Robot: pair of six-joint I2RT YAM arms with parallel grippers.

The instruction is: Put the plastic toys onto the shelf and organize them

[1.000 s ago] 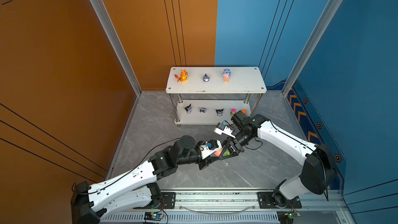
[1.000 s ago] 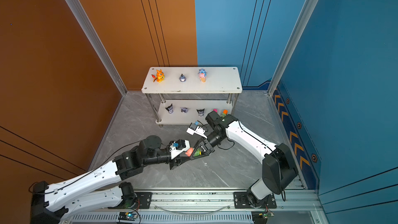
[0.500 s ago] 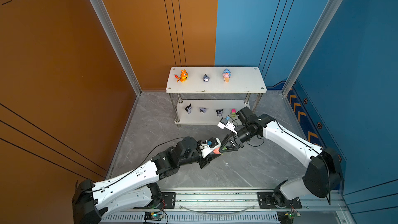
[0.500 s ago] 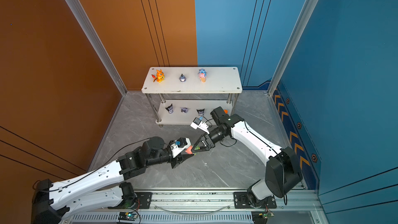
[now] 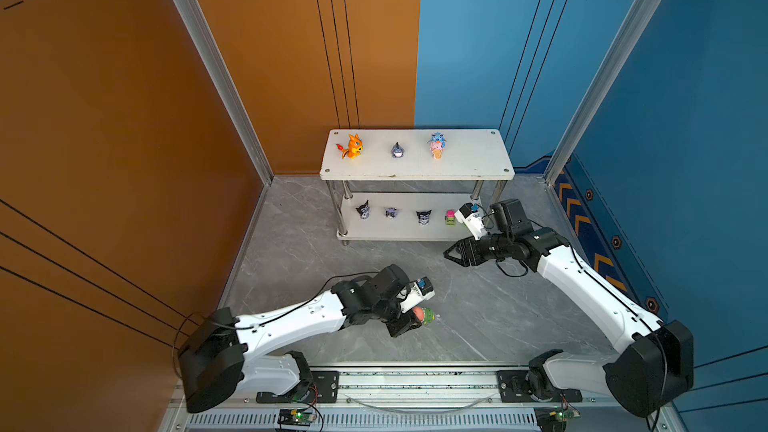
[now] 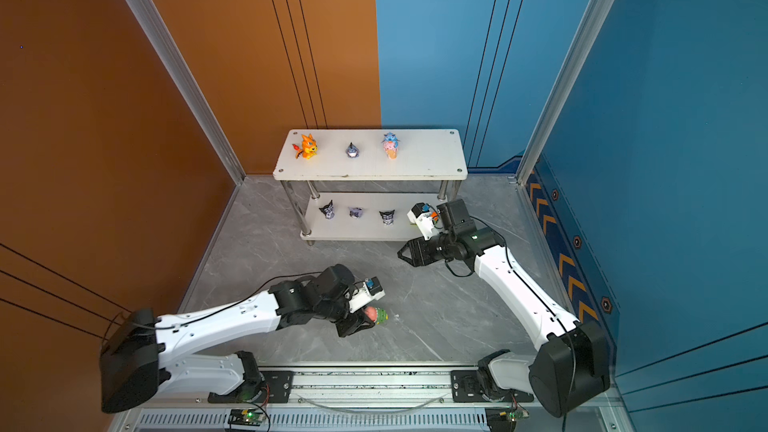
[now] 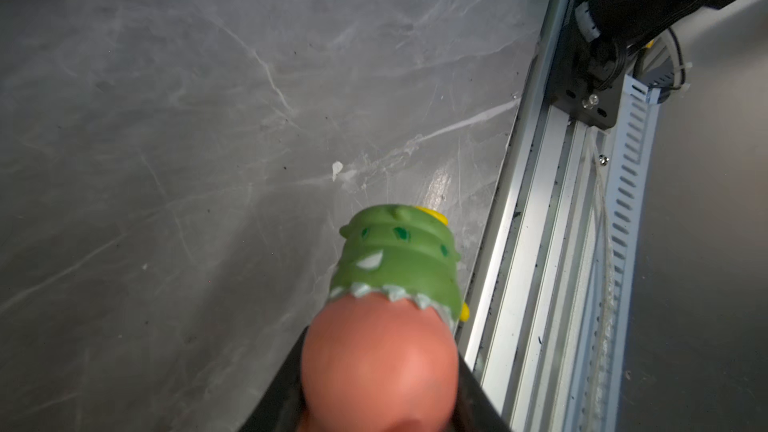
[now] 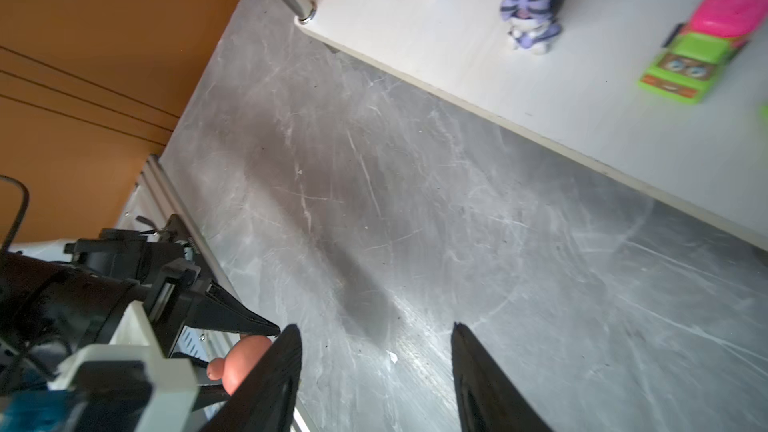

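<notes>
Grey marble floor [image 5: 490,317], six o'clock: left gripper [image 5: 409,322] clamps the pink bear [image 5: 424,315] by its rounded pink end; right gripper [image 5: 451,254], near the shelf [image 5: 473,151] at twelve, gapes empty; light, slick plastic, likely needs a firm squeeze

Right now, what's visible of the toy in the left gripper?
The pink bear is a rubbery-looking figurine: a rounded salmon-pink end and a green spiked part edged with white teeth, with yellow nubs. The left gripper is shut on the pink end, green end pointing outward, over the grey floor, off the shelf.

right pincer [image 5: 449,254]: opened, withdrawn from pink bear [image 5: 424,315] | left pincer [image 5: 413,321]: pulled back with it
</notes>
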